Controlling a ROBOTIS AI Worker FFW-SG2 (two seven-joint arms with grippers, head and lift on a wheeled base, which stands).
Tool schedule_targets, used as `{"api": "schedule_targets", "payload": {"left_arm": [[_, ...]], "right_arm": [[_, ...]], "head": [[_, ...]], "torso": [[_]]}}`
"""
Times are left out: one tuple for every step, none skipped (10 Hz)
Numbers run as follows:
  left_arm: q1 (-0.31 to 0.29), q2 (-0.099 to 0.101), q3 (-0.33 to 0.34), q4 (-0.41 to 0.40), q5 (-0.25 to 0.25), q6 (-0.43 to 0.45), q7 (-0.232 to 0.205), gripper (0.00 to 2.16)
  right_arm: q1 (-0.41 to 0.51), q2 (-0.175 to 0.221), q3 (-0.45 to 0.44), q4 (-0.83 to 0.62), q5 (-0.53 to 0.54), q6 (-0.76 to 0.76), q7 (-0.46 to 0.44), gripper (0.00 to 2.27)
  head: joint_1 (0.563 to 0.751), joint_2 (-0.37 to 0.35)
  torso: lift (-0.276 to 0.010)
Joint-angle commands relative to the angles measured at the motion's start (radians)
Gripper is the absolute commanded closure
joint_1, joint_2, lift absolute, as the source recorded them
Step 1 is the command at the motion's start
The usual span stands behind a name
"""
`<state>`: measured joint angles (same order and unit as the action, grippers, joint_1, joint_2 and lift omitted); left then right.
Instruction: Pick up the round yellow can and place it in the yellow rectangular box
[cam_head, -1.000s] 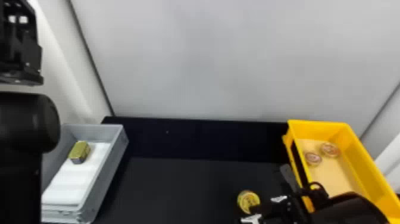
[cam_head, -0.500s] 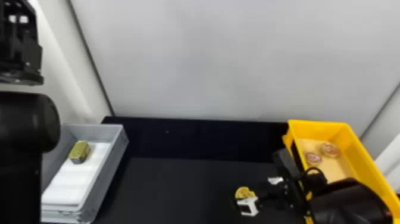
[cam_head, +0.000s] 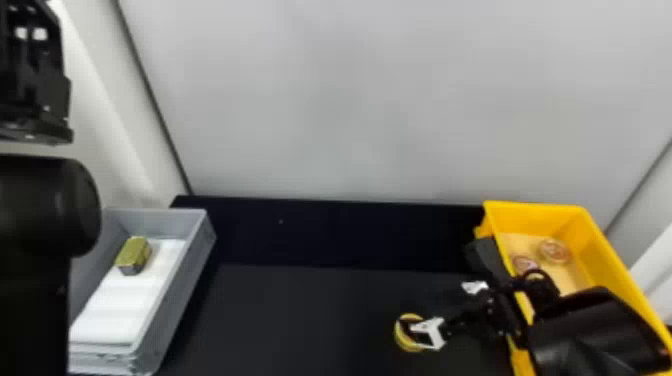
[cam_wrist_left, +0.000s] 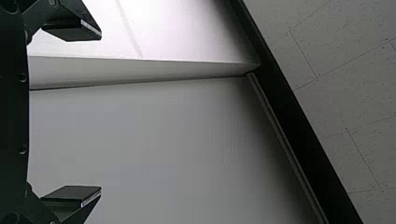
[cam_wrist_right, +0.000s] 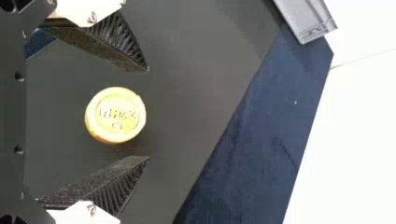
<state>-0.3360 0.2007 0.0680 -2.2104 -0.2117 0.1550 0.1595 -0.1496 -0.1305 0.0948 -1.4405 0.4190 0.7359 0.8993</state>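
While the right gripper (cam_head: 444, 311) has its fingers apart, either side of the yellow can (cam_wrist_right: 115, 115) on the dark table (cam_head: 300, 320), small lettering crosses the can's round top; left gripper (cam_head: 35, 90), fingers also apart

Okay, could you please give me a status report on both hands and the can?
Right hand open, fingers either side of the round yellow can, gaps showing. Left hand open, raised, empty. Nothing visible between right fingers and can.
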Motion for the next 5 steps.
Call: {"api": "schedule_targets", "payload": {"left_arm": [[0.002, -0.001, 0.003, 0.000, 0.000, -0.003, 0.000, 0.11], [0.002, -0.001, 0.001, 0.000, 0.000, -0.005, 0.000, 0.11], [0.003, -0.003, 0.004, 0.000, 0.000, -0.006, 0.002, 0.11], [0.003, -0.003, 0.003, 0.000, 0.000, -0.006, 0.002, 0.11], [0.003, -0.003, 0.003, 0.000, 0.000, -0.006, 0.002, 0.11]], "right_arm": [[-0.001, -0.003, -0.003, 0.026, 0.043, -0.022, 0.000, 0.12], [-0.002, -0.003, -0.010, 0.038, 0.049, -0.028, -0.002, 0.12], [-0.007, -0.003, -0.012, 0.055, 0.054, -0.036, -0.005, 0.12], [-0.015, -0.003, -0.012, 0.078, 0.060, -0.044, -0.005, 0.12], [-0.022, -0.003, -0.010, 0.098, 0.063, -0.053, -0.008, 0.12]], "head": [[0.663, 0.054], [0.663, 0.054], [0.663, 0.054], [0.663, 0.054], [0.663, 0.054]], "torso": [[-0.010], [-0.010], [-0.010], [-0.010], [-0.010]]}}
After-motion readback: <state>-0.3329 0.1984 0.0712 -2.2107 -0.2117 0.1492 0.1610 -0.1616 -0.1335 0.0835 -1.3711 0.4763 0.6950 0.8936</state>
